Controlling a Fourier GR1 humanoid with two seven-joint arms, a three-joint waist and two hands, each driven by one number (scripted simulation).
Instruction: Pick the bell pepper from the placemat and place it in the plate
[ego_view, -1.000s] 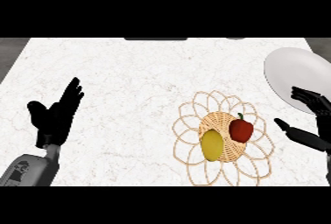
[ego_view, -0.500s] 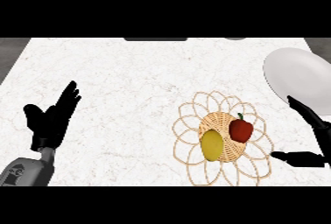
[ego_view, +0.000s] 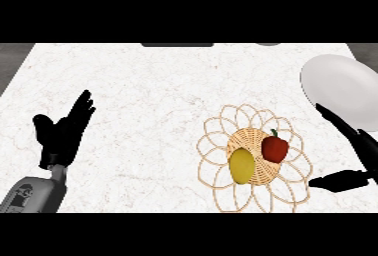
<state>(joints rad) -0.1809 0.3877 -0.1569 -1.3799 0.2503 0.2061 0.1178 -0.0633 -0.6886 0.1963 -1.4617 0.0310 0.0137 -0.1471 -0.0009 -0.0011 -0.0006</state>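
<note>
White counter (ego_view: 148, 80) — bell pepper (ego_view: 275, 148) on placemat (ego_view: 255, 200) — right hand (ego_view: 353, 137) open beside.

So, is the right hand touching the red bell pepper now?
Apart. In the head view the right hand is open at the placemat's right edge, and bare woven loops show between its thumb and the bell pepper.

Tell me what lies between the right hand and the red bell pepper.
Head view: only woven placemat loops separate right hand from red bell pepper.
</note>
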